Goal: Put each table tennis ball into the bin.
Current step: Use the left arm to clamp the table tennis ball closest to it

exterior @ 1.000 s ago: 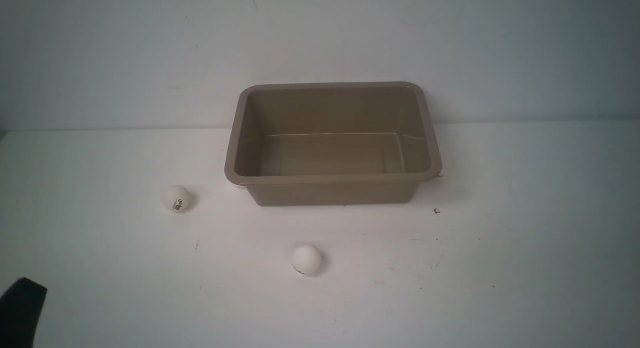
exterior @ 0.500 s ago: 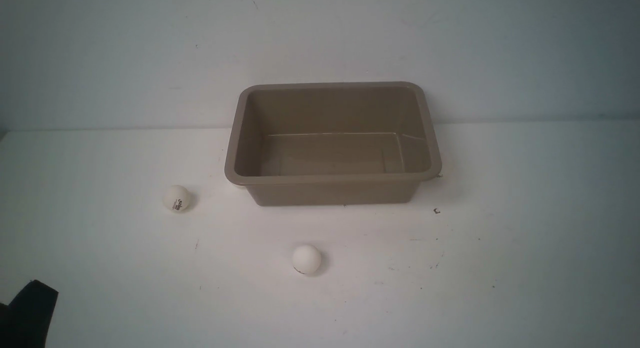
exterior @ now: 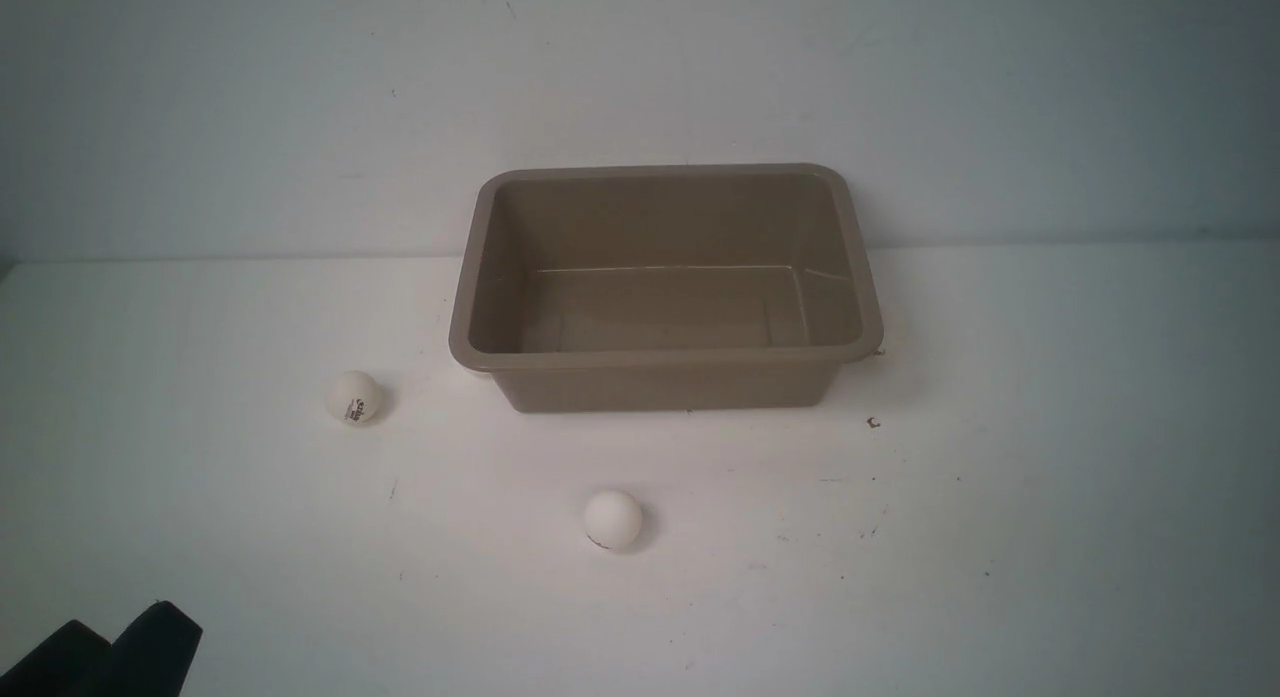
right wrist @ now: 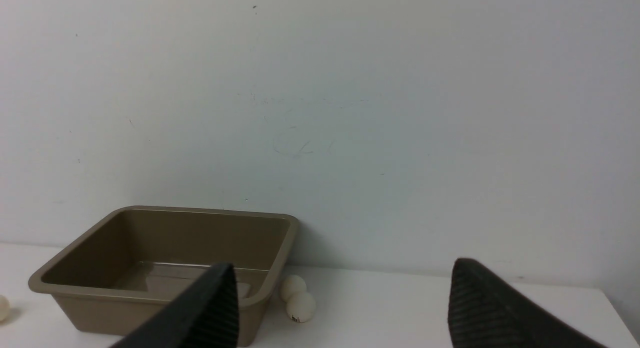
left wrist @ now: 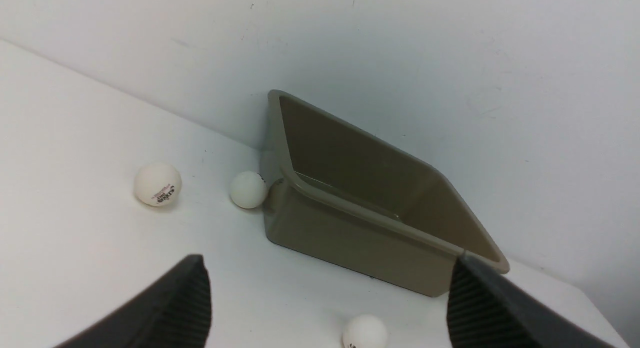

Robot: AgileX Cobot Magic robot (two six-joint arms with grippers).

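Your left gripper (exterior: 112,642) has slid further into the front view, jaws spread and empty; your right gripper (right wrist: 344,266) gapes too. The printed ball (exterior: 353,396) lies left of the bin (exterior: 660,358), its dark lettering unreadable. A second ball (exterior: 612,520) lies in front of the bin, and a third ball (left wrist: 247,189) sits at its near-left corner. The bin stands upright, long axis left-right.

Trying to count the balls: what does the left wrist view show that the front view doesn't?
Only the left wrist view: a third ball tucked beside the end wall of the bin, and the left gripper with jaws wide open and nothing between them. Only the front view: the bin's whole floor, with no ball on it. Both: the printed ball, the front ball nearer the robot than the bin, the bin itself, and some part of the left gripper.
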